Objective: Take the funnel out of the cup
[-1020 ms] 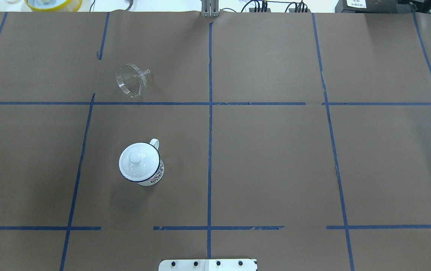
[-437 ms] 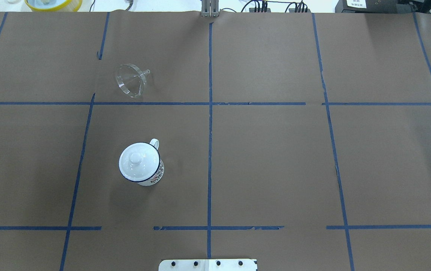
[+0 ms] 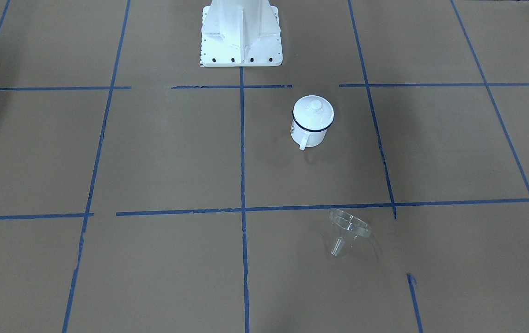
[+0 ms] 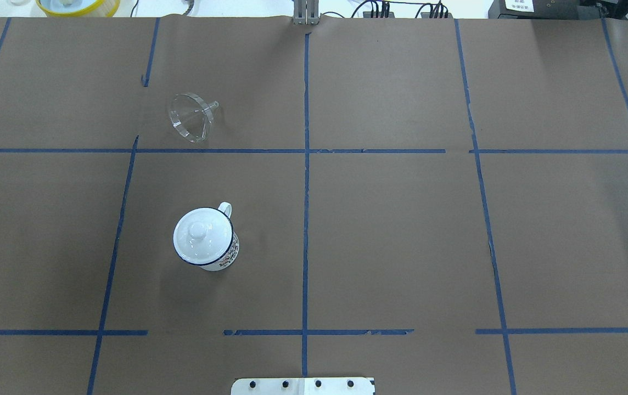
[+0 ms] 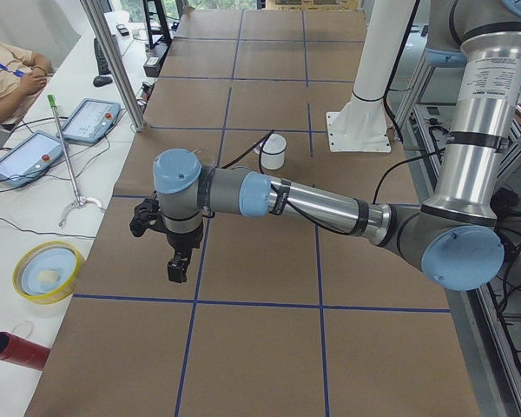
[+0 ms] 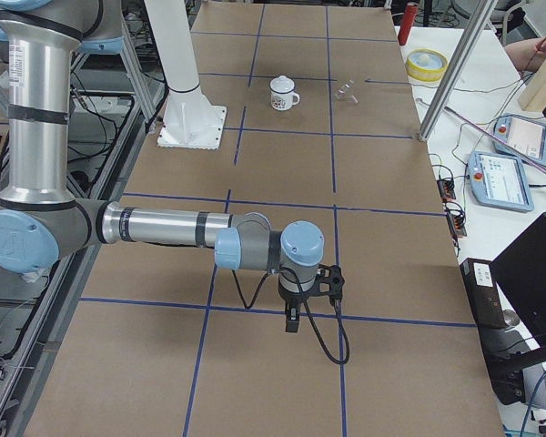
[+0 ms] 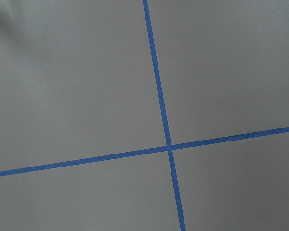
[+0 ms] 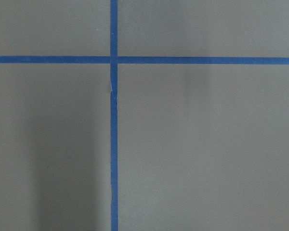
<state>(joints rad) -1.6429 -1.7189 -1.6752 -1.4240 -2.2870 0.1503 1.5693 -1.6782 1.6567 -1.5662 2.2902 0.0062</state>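
The clear plastic funnel (image 4: 190,117) lies on its side on the brown paper, spout pointing away from the robot; it also shows in the front view (image 3: 348,229). The white enamel cup (image 4: 227,255) with a dark blue rim stands upright nearer the robot, well apart from the funnel, and a white domed lid (image 4: 198,236) with a knob covers it. It shows in the front view too (image 3: 308,134). My left gripper (image 5: 178,269) and right gripper (image 6: 293,323) show only in the side views, far from both things; I cannot tell whether they are open or shut.
Blue tape lines divide the brown paper. The robot's white pedestal (image 3: 240,32) stands at the table's near edge. A yellow-rimmed bowl (image 5: 43,271), a red cylinder (image 5: 13,349) and teach pendants (image 5: 26,156) lie on the side bench. A person (image 5: 9,69) sits there.
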